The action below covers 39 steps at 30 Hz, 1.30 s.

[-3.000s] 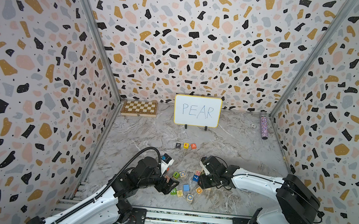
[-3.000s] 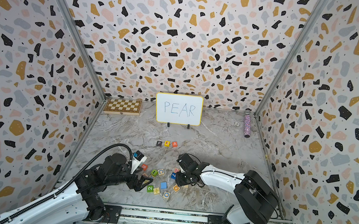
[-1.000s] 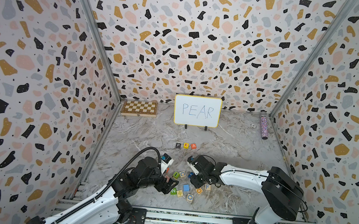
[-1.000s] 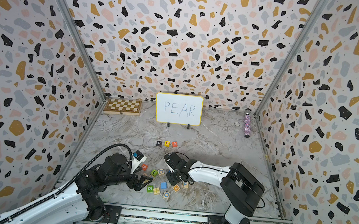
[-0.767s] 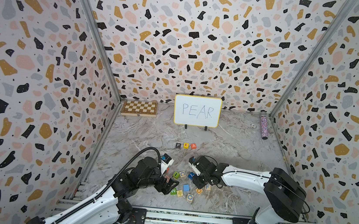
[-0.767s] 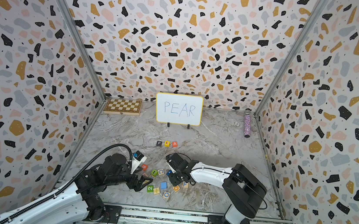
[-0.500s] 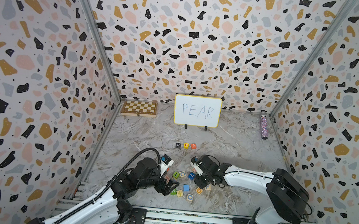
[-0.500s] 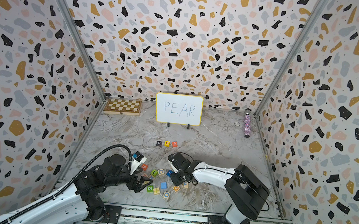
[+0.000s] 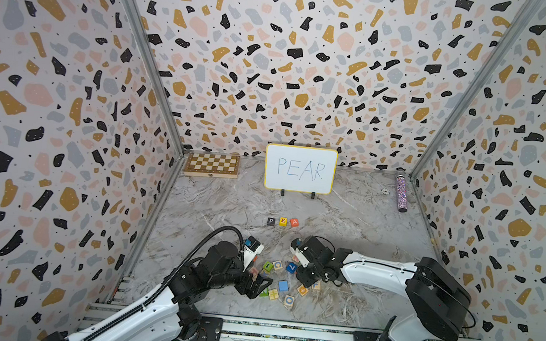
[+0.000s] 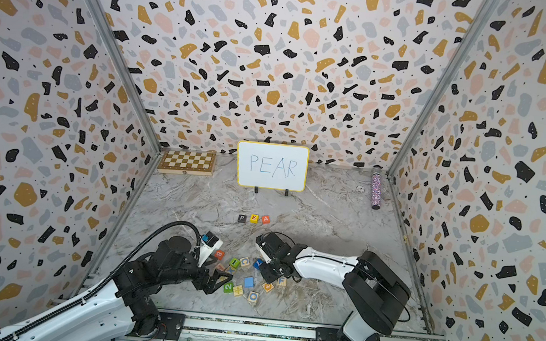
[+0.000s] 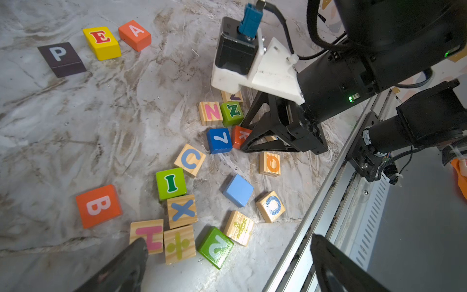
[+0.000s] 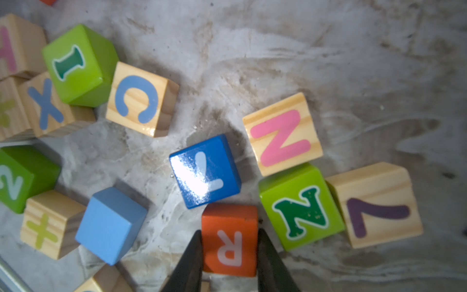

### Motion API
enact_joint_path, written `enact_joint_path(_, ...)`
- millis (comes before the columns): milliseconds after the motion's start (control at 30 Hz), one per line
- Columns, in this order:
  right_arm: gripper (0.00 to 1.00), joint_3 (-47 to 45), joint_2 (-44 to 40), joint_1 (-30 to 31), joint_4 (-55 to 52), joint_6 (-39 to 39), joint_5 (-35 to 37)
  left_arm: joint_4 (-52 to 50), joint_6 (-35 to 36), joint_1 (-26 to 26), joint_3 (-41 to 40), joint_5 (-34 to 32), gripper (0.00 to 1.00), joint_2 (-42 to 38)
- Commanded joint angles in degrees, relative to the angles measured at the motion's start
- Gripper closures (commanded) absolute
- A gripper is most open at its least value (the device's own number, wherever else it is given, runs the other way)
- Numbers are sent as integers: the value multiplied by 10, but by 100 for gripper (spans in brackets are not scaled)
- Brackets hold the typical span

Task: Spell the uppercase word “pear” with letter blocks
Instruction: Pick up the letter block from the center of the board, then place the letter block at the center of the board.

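Observation:
The black P [image 9: 270,221], yellow E [image 9: 283,221] and red-orange A [image 9: 294,222] letter blocks stand in a row mid-table, in both top views. The left wrist view shows them too: P [image 11: 60,57], E [image 11: 101,41], A [image 11: 135,34]. The red-orange R block [image 12: 230,240] rests on the table in the loose pile, with my right gripper [image 12: 230,235] shut on its two sides. My left gripper [image 9: 261,286] hovers open over the pile's near-left edge, holding nothing.
Around the R lie a blue 7 [image 12: 204,172], a green N [image 12: 300,206] and a wooden N [image 12: 281,137]. An orange B [image 11: 98,206] sits apart. A whiteboard [image 9: 300,169], chessboard [image 9: 212,164] and glitter bottle [image 9: 401,193] line the back. A metal rail [image 9: 282,331] runs along the front.
My right gripper's fingers have closed onto the R block, and that arm has shifted slightly over the pile. The left arm has barely moved.

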Motion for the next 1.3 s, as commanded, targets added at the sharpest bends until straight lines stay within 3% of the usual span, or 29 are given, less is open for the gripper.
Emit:
enact_joint_path(0, 80, -10, -24, 0, -23, -8, -14, 36, 4, -4, -7, 12, 0, -19)
enact_joint_path(333, 82, 12, -63, -5, -28, -6, -35, 83, 44, -4, -10, 7, 1, -74)
enact_joint_path(500, 82, 29, -81, -47, -24, 3, -63, 147, 83, -1, -1, -6, 1, -64)
enact_joint_path(667, 82, 60, -79, -121, -15, -3, -77, 217, 127, 43, 49, 27, 1, 26)
enact_joint_path(833, 82, 99, -43, -200, -8, -6, -71, 283, 100, 125, 131, 109, 0, 166)
enact_joint_path(1033, 82, 163, 32, -255, -5, -10, -45, 158, 126, 138, 283, 113, 1, 318)
enact_joint_path(1267, 82, 279, 139, -257, -67, -45, -2, 53, 127, 140, 354, 60, 0, 373)
